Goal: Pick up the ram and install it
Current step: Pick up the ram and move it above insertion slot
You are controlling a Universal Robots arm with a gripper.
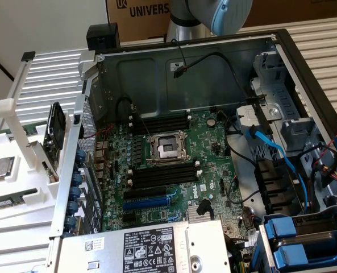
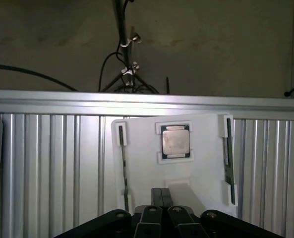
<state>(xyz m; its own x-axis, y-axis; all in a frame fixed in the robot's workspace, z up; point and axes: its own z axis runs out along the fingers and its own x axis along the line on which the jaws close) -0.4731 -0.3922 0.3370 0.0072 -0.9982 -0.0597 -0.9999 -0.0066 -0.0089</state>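
Starting with what is hard to see: the robot arm (image 1: 225, 14) is cut off by the upper edge of the exterior view, so only a grey-blue joint shows above the open computer case (image 1: 157, 74). The ram (image 2: 229, 158) is seen edge-on from the wrist, so its chips and label cannot be made out. The gripper (image 2: 161, 192) is closed, its two dark fingers pressed together with nothing between them. Around and ahead of it lies a ribbed aluminium surface (image 2: 47, 168), and beyond the far rail of this surface there is a dim wall with black cables (image 2: 122, 59). A cardboard box (image 1: 140, 11) stands behind the case. The white holder tray (image 2: 142, 163) lies just ahead of the gripper. It carries the square silver processor chip (image 2: 175, 141) straight ahead of the fingers. The ram stands in white clips to one side of the chip, apart from the gripper. On the other side of the chip a thin dark strip (image 2: 123, 158) sits in a slot; what it is I cannot tell. Inside the case the motherboard (image 1: 213, 170) lies flat, and its long black slots (image 1: 162, 173) look empty.
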